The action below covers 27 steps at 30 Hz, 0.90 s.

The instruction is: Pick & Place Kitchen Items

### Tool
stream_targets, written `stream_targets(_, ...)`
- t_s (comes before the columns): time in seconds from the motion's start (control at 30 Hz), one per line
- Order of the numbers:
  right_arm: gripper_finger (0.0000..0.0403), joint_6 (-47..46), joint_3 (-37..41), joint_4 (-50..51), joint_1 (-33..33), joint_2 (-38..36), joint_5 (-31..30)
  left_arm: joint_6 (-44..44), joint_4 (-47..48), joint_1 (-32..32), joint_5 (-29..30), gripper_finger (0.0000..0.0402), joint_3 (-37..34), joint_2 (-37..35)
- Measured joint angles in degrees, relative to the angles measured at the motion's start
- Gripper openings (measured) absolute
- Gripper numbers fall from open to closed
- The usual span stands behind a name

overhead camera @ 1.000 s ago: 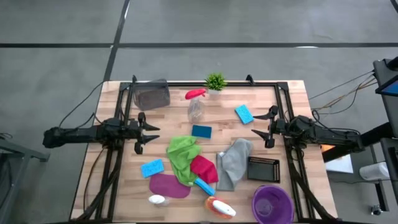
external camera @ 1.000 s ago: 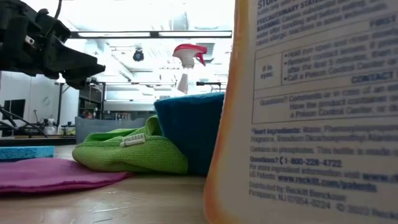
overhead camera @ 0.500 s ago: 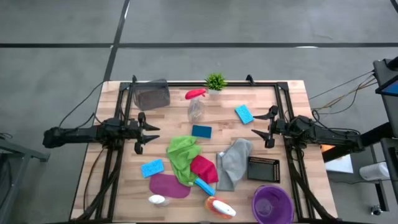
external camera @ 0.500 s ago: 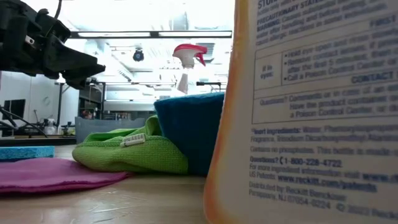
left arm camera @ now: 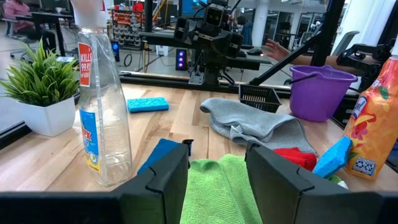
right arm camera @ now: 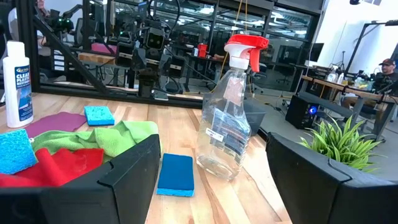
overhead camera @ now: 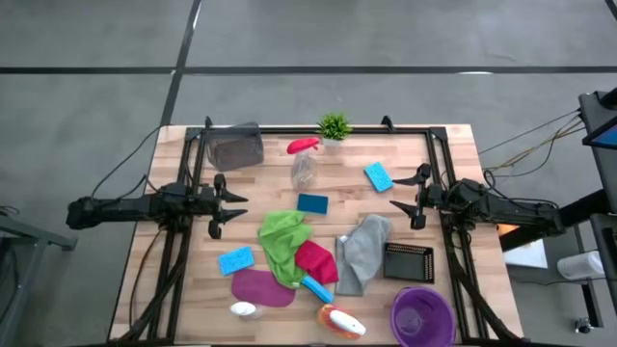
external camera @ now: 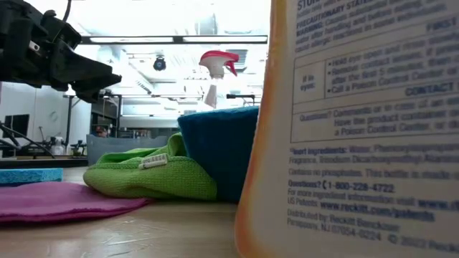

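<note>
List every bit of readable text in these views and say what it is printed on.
"KILLS 99.9": red label of the clear spray bottle.
"CLEAR PLASTIC": white bottle.
"CONTACT", "If in eyes:", "1-800-228-4722", "www.reckitt.com/patents": orange bottle back label.
Some of that label's fine print is too blurred to read.

Free room and obstructions, table centre

We log bare wood beside each gripper; between them stand the clear spray bottle [overhead camera: 305,166], green cloth [overhead camera: 281,241], grey cloth [overhead camera: 364,249] and dark blue sponge [overhead camera: 312,203].
</note>
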<state>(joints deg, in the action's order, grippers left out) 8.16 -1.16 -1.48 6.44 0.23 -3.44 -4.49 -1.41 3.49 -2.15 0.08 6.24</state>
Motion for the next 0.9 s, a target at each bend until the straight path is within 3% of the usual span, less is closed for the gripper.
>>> stream_targets(0.67,0.0288,0.0,0.0,0.0,0.0,0.0,0.0,3.0,-0.1,0.0,0.0,0.0162,0.0,0.0)
stream_targets(0.9,0.0288,0.0,0.0,0.0,0.0,0.0,0.0,-4.3,-0.1,0.0,0.0,0.0162,0.0,0.0)
